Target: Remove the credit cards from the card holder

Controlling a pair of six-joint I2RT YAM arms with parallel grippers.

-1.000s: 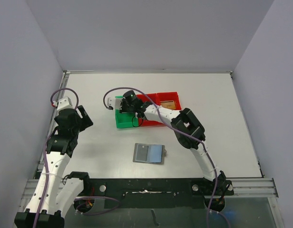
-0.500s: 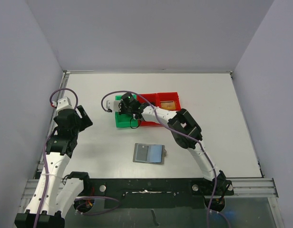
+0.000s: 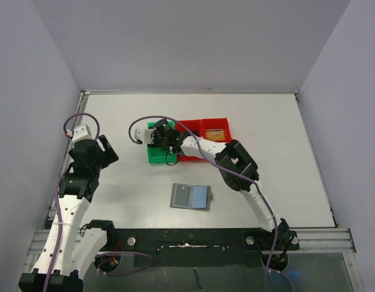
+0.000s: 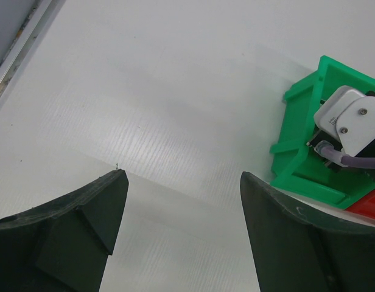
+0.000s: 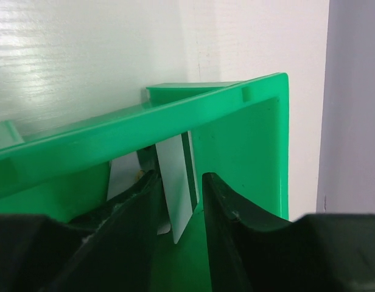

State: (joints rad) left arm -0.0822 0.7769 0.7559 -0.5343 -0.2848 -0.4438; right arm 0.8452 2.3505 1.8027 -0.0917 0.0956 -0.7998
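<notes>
The card holder [image 3: 190, 196] lies open and flat on the table, dark grey on its left half and bluish on its right. My right gripper [image 3: 157, 137] reaches down into the green bin [image 3: 154, 155]. In the right wrist view a silvery-white credit card [image 5: 175, 176] with a dark stripe stands on edge between the jaws of the right gripper [image 5: 180, 181]. It leans on the left finger, and a gap shows on its right side. My left gripper [image 4: 182, 201] hovers open over bare table, left of the green bin [image 4: 303, 146].
Two red bins [image 3: 213, 126] adjoin the green one on its right, and a tan flat item [image 3: 217, 134] lies in the far right bin. A second pale flat piece [image 5: 122, 175] shows behind my right gripper's left finger. The green bin's wall [image 5: 248, 140] stands close around the jaws.
My right wrist has shifted a little to the left over the green bin. The left arm and the card holder have not moved.
</notes>
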